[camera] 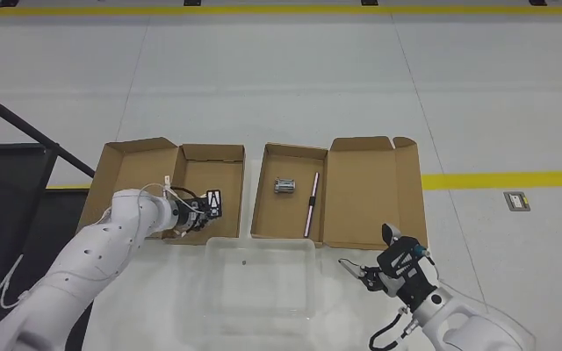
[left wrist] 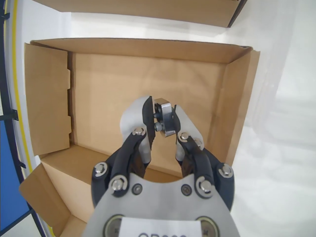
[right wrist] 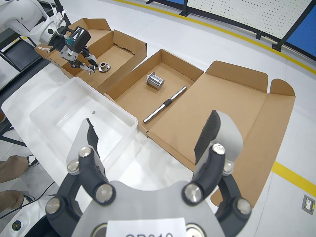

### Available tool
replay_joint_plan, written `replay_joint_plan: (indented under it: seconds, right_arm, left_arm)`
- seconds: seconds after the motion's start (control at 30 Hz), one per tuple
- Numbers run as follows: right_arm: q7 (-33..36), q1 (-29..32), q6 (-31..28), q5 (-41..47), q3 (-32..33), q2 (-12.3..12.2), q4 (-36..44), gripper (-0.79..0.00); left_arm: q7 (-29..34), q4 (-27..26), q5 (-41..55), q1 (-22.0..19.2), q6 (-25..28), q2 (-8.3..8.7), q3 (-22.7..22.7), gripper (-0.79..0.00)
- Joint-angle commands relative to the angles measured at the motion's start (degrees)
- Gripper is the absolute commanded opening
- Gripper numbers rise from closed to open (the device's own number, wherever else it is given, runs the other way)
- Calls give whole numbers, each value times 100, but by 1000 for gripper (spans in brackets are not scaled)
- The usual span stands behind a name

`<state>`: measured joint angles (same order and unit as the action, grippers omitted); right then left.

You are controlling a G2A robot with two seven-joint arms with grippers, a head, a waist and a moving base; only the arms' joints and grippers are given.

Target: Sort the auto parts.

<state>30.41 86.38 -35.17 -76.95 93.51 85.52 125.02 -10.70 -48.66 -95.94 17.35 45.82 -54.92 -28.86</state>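
My left gripper (left wrist: 164,120) is shut on the rim of a small metal flanged hub (left wrist: 166,122), well above the left cardboard box (left wrist: 138,80). The right wrist view shows that hub (right wrist: 104,67) at the left gripper's (right wrist: 91,69) tips. In the right cardboard box (camera: 290,224) lie a toothed metal pulley (camera: 284,185) and a long steel rod (camera: 311,204). My right gripper (right wrist: 151,118) stands open and holds nothing, near the table's front right (camera: 371,254), beside the clear bin.
A clear plastic bin (camera: 261,285) stands at the table's front middle with one tiny dark speck (right wrist: 93,111) on its floor. Both boxes have their lids folded open outwards. A person's legs (right wrist: 14,164) show beside the table.
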Motion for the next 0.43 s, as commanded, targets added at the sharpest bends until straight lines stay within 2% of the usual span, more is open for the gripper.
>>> replay_joint_plan:
  seconds: [0.0,0.23,0.4]
  right_arm:
    - [0,1,-1,0,1,0,0,0]
    - [0,1,-1,0,1,0,0,0]
    - [0,1,-1,0,1,0,0,0]
  left_arm:
    - [-100,170,-27,-47,-28,-90,44,-437]
    - [-421,542,-153,-158,-163,-273,68,-422]
    - [-818,614,-128,-238,-251,-262,-115,-419]
